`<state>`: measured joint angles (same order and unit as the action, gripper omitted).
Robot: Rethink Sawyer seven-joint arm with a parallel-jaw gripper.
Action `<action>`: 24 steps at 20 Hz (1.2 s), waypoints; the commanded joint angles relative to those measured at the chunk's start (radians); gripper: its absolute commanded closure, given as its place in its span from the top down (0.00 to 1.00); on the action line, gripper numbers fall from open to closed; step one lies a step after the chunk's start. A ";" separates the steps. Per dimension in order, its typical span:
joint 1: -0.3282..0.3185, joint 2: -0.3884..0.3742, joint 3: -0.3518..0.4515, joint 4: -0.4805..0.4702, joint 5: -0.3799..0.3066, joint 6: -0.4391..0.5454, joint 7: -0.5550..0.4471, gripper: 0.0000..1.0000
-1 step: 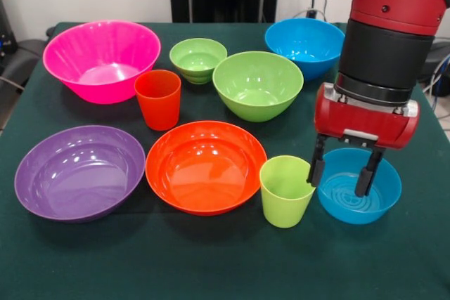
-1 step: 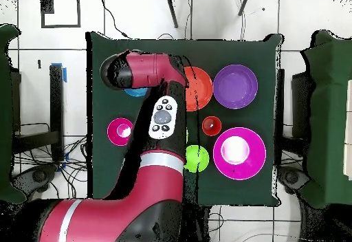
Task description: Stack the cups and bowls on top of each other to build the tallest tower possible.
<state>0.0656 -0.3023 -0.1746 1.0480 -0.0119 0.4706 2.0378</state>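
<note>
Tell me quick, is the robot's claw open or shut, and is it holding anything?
Gripper: open, holding nothing; its fingers hang over the near rim of the small blue bowl, next to the lime green cup.

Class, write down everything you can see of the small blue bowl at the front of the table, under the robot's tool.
The small blue bowl is round, glossy and looks like plastic, with concentric rings moulded into its floor. It stands upright and empty on the green cloth, at the near right of the front view, close beside the lime cup. The tool hangs open over it, one finger by the rim nearest the cup, the other over the inside; whether either touches it cannot be told. In the overhead view the arm hides most of it.
</note>
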 commanded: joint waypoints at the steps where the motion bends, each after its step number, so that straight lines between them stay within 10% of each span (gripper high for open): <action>1: -0.028 0.060 0.111 0.117 -0.078 -0.056 -0.020 1.00; 24: -0.072 0.084 0.155 0.128 -0.124 -0.070 -0.054 1.00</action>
<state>0.0488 -0.2896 -0.1632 1.0984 -0.0763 0.4337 2.0378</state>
